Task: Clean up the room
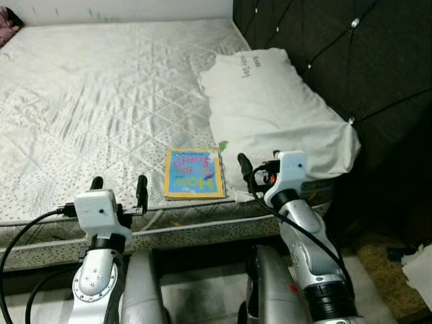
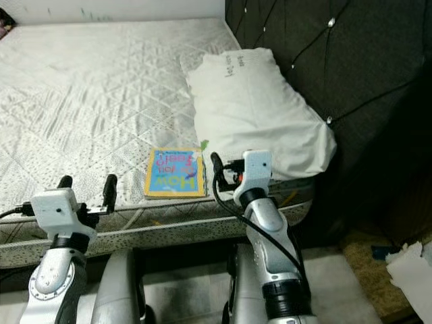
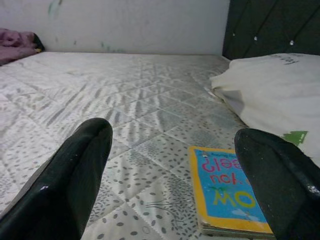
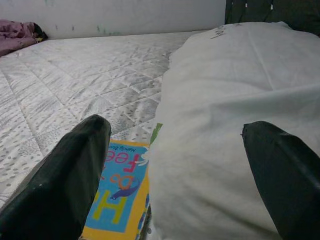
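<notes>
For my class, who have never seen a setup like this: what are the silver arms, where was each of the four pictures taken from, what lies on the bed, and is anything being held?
The silver arms belong to a humanoid robot tidying a room. Two pictures come from the paired cameras in its head, looking down; the other two come from cameras on its wrists, looking along the black fingers. The left gripper and the right gripper are both open at the near edge of the mattress, holding nothing. On the mattress lie a white pillow by the dark headboard and a yellow-edged children's book beside the pillow.
</notes>
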